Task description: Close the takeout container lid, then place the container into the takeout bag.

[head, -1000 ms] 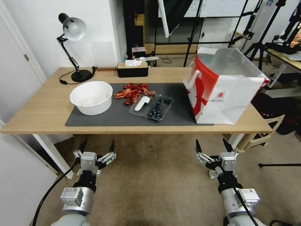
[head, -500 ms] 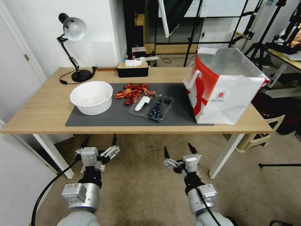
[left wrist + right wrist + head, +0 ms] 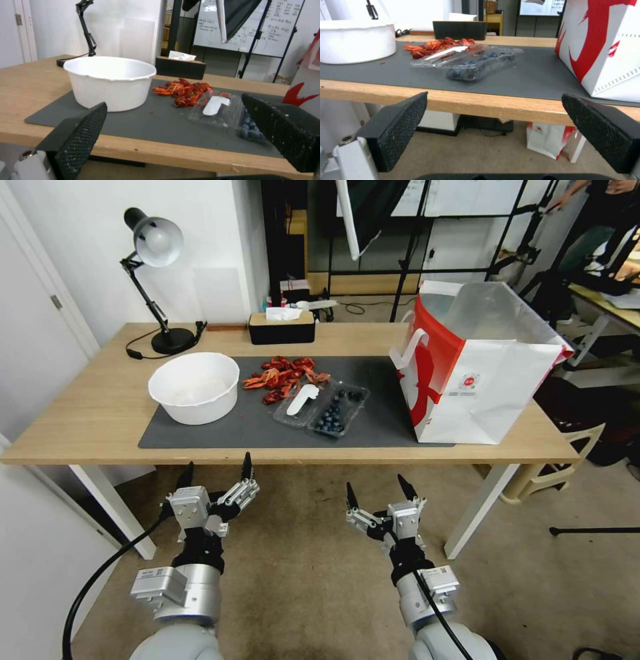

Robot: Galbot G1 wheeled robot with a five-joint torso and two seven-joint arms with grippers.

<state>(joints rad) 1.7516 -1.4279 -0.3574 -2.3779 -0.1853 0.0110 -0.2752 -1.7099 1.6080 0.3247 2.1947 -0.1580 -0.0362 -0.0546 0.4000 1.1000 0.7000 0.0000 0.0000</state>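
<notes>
The takeout container (image 3: 323, 409) lies open on the grey mat (image 3: 200, 437), mid-table. Its lid (image 3: 300, 401), the half with the white sticker, is folded out to the left of the berry-filled half. Right of it stands the takeout bag (image 3: 481, 380), upright, mouth open. Both grippers hang below the table's front edge, apart from everything. My left gripper (image 3: 218, 472) is open under the bowl side; my right gripper (image 3: 375, 489) is open just in front of the container. The left wrist view shows the container (image 3: 230, 115) past the open fingers. The right wrist view shows the container (image 3: 470, 61) and bag (image 3: 606, 45).
A big white bowl (image 3: 194, 387) sits on the mat's left end, with a pile of red crayfish (image 3: 283, 375) behind the container. A desk lamp (image 3: 157, 280) and black tissue box (image 3: 281, 327) stand at the back. The table's front edge (image 3: 287, 455) runs just above both grippers.
My right arm has swung left from under the bag to below the container. My left gripper has risen a little toward the table edge. Nothing on the table has moved.
</notes>
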